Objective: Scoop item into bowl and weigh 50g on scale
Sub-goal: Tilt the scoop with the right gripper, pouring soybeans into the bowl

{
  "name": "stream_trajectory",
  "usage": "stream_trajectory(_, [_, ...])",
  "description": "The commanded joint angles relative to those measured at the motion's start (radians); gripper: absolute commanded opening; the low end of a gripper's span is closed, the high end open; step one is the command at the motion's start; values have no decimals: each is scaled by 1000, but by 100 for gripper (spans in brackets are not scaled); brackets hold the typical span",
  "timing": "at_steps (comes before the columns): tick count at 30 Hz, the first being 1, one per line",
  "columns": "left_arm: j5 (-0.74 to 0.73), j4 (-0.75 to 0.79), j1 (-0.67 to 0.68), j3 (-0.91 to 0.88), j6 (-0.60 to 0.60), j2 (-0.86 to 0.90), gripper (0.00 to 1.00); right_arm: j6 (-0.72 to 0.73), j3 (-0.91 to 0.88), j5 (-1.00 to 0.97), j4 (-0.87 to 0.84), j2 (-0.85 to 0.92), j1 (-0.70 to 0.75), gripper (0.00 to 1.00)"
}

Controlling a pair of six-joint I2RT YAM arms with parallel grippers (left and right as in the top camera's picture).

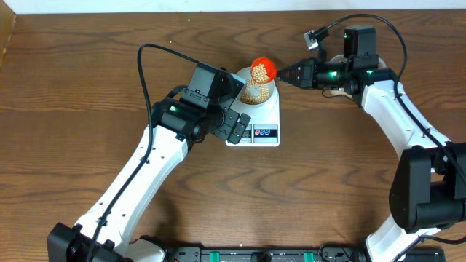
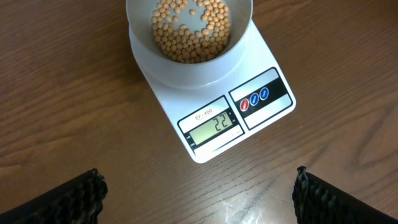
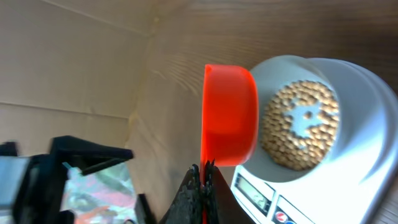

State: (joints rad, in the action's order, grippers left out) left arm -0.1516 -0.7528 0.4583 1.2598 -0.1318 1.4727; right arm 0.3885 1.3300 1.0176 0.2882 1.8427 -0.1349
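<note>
The pale bowl stands on the white scale and holds tan beans. The scale's display reads 22. My right gripper is shut on the handle of an orange scoop, which hangs over the bowl's far rim with beans in it. In the right wrist view the scoop is tipped on its side next to the bowl. My left gripper is open and empty, at the scale's left front edge; its fingers are apart over bare table.
A clear tub partly shows behind the right arm. A cardboard wall stands at the table's left edge. Wood table lies in front of the scale.
</note>
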Motion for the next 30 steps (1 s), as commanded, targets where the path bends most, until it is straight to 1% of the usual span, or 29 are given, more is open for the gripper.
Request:
stream_trajectory(1, [-2,-3,-3,1,-6,6,98,-72,-3,-79,31,1,-17,2])
stream_trajectory(8, [-2,-3,-3,1,-6,6,98,-129,-2,-113,47,-8,-45,1])
stream_trajectory(11, [-2,-3,-4,1,-6,6,98,-161,-2,-193,65,-21,-76,2])
stream_trajectory(16, [-2,-3,-4,1,-6,6,98,-169,-2,-327,72,-61,-110,1])
stream_trajectory(30, [-2,-3,-3,1,-6,6,98,-204,-2,-389,122,-80,-123,1])
